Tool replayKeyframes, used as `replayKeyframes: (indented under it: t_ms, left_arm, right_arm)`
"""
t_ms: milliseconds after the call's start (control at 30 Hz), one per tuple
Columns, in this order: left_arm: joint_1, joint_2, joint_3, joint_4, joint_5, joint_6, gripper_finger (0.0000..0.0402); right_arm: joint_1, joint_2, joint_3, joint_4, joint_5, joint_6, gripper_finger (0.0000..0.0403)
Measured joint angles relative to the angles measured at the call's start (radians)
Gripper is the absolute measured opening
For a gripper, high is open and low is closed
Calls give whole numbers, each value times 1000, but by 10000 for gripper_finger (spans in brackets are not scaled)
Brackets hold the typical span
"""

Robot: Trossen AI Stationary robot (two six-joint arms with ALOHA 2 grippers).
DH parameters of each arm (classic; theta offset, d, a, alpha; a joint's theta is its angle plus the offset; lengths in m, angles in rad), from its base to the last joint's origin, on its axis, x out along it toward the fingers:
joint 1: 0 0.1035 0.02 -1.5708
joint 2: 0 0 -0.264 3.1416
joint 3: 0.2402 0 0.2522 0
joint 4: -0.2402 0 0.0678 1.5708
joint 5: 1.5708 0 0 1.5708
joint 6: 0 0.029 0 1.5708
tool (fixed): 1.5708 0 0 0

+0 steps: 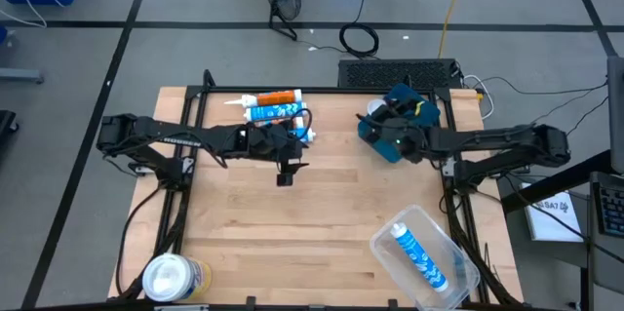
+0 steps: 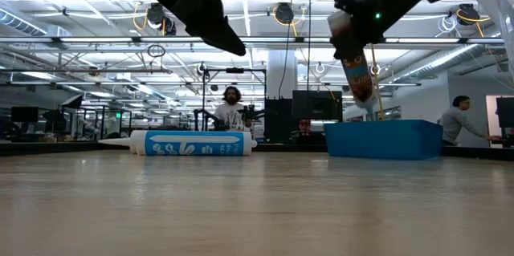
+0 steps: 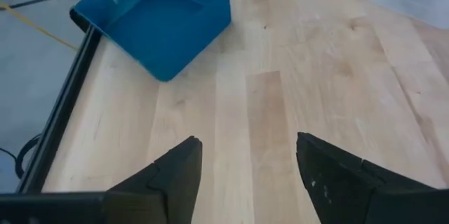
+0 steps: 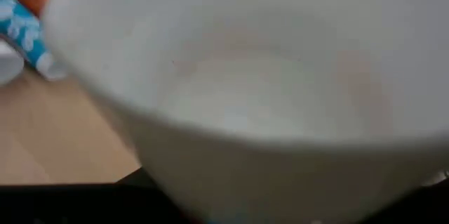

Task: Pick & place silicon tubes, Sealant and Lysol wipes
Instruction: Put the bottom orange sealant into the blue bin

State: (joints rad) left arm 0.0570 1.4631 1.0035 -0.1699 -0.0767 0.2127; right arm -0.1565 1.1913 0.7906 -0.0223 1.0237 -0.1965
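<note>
My right gripper (image 2: 353, 17) is shut on an orange-brown caulk tube (image 2: 357, 67), held above the blue bin (image 2: 384, 138) at the table's far right. My left gripper (image 1: 285, 174) is open and empty, raised above the table's middle; its fingers also show in the left wrist view (image 3: 245, 150). A blue-and-white tube (image 1: 273, 112) and an orange tube (image 1: 278, 97) lie on their sides at the far middle. The yellow Lysol wipes canister (image 1: 174, 277) stands at the near left corner. My right gripper holds the caulk tube near its wide back end (image 2: 347, 35). The tube hangs below the gripper, tilted, nozzle (image 2: 373, 105) down, clear of the bin. In the right wrist view the tube's white end (image 4: 266, 112) fills the picture and hides the fingers.
A clear plastic tub (image 1: 458, 277) with one blue-and-white tube (image 1: 417, 252) in it stands at the near right. Bare wood lies between the arms. People show in the room behind the table.
</note>
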Motion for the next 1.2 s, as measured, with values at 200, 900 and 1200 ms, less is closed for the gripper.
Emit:
replayKeyframes:
  t_ms: [200, 900, 1200]
  left_arm:
    - [0, 0, 0, -32, 1, -13, 230]
    - [0, 0, 0, -36, 8, -14, 230]
    - [0, 0, 0, -35, 8, -15, 230]
  right_arm:
    - [-101, 29, -14, -1, -84, 4, 191]
    - [-277, 53, -181, 330, -293, -130, 191]
    - [-276, 53, -223, 393, -292, -82, 373]
